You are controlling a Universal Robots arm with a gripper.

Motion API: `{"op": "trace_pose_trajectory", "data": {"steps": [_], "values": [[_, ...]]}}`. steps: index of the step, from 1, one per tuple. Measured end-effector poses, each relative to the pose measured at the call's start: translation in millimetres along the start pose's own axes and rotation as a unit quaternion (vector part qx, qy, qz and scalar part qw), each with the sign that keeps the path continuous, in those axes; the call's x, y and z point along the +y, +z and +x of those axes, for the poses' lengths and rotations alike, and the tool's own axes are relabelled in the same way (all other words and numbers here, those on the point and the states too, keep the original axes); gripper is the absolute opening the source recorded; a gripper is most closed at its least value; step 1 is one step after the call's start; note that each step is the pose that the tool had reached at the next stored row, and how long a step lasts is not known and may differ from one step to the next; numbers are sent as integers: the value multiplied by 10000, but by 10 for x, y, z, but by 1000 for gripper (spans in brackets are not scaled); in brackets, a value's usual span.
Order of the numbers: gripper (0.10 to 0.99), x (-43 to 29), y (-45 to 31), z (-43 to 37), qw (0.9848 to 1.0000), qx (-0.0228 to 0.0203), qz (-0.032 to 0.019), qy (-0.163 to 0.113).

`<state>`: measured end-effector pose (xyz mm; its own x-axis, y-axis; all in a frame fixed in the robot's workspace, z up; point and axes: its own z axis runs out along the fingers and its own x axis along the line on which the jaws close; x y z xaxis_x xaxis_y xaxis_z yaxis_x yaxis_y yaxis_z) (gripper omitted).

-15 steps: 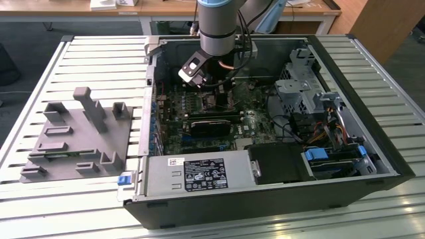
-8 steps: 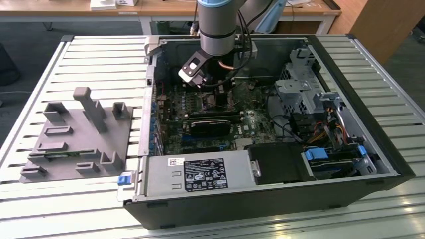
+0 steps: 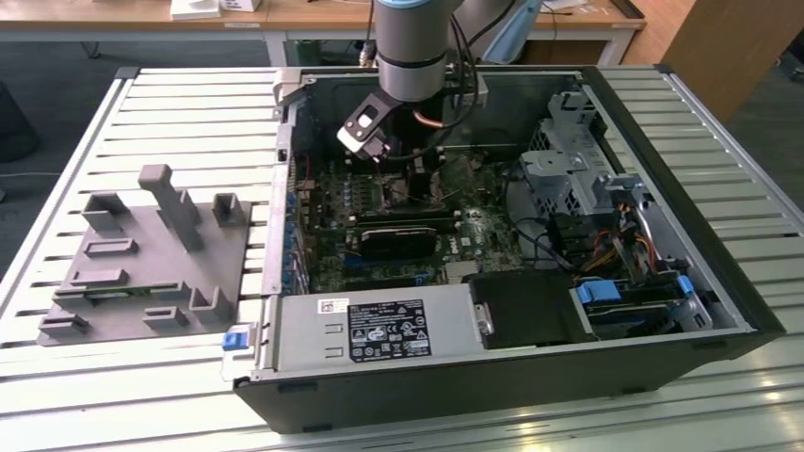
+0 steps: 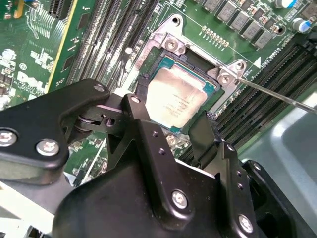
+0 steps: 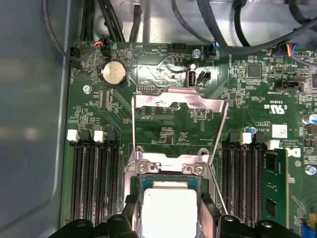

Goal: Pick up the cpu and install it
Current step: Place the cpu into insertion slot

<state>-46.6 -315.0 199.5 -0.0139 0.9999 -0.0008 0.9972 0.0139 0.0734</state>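
Observation:
The cpu [image 4: 176,96] is a flat square chip with a silver top and a thin green rim. It lies level inside the metal socket frame [image 4: 171,42] on the green motherboard, and it also appears in the first wrist view [image 5: 169,208]. My gripper [image 4: 173,111] hangs straight over it, its black fingers [image 4: 141,106] open wide beside two opposite edges of the chip. In the exterior view, the arm reaches down into the open computer case and the gripper [image 3: 405,174] is low over the board.
The socket's load plate [image 5: 178,101] stands folded back, and its thin lever [image 4: 277,94] sticks out sideways. Black memory slots [image 5: 94,183] flank the socket, with a green memory stick [image 5: 275,188] beside them. A grey fixture [image 3: 138,254] sits on the exterior view's left, outside the case.

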Motion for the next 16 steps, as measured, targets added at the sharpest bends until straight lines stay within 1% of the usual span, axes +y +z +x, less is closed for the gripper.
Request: {"op": "trace_pose_trajectory", "data": {"steps": [4,6,7,9,10,12,13,15,16], "values": [[592,4,-53,0,10000,-5,0,0],[471,5,-69,0,10000,-7,0,-1],[471,6,-75,0,10000,-7,0,-1],[353,7,-90,0,10000,-8,1,0],[353,8,-98,0,10000,-8,2,0],[235,13,-114,0,10000,-8,5,-1],[235,16,-122,0,10000,-8,9,-1],[118,22,-136,0,10000,-7,17,-1],[106,24,-144,0,10000,-8,22,0]]}}
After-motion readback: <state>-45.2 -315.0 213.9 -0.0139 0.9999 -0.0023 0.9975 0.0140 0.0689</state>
